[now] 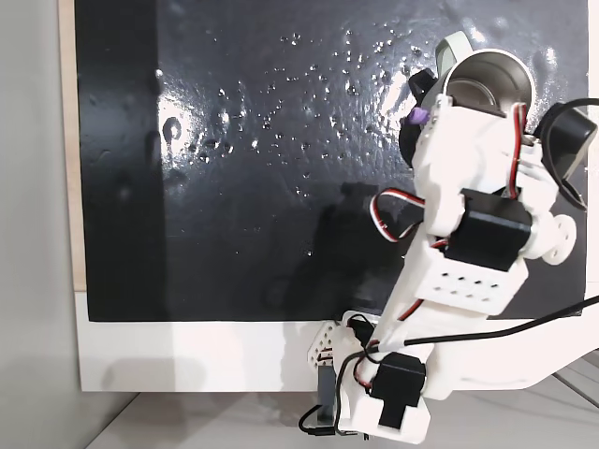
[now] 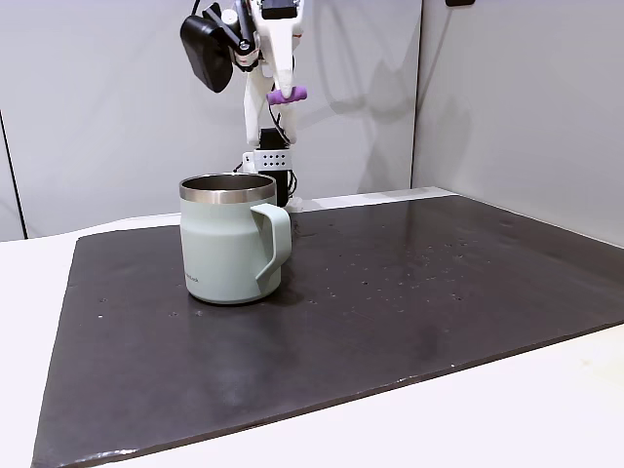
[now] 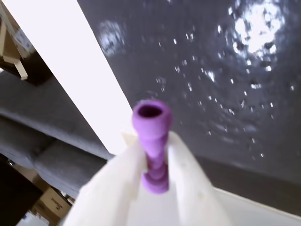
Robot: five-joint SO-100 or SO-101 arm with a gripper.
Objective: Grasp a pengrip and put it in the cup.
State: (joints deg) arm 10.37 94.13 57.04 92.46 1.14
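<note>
Already raised, the end effector (image 2: 284, 95) pinches the pengrip (image 2: 287, 96); the cup (image 2: 229, 249) waits below it, unfilled.

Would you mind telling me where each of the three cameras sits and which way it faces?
A fixed view: above, looking straight down on the black mat; the white arm reaches over the cup.
Another fixed view: low at table level, facing the arm's base; the gripper holds the pengrip high behind the cup.
Wrist view: riding the gripper, looking down its fingers at the mat.
Shared: all three show the purple pengrip; both fixed views show the cup.
</note>
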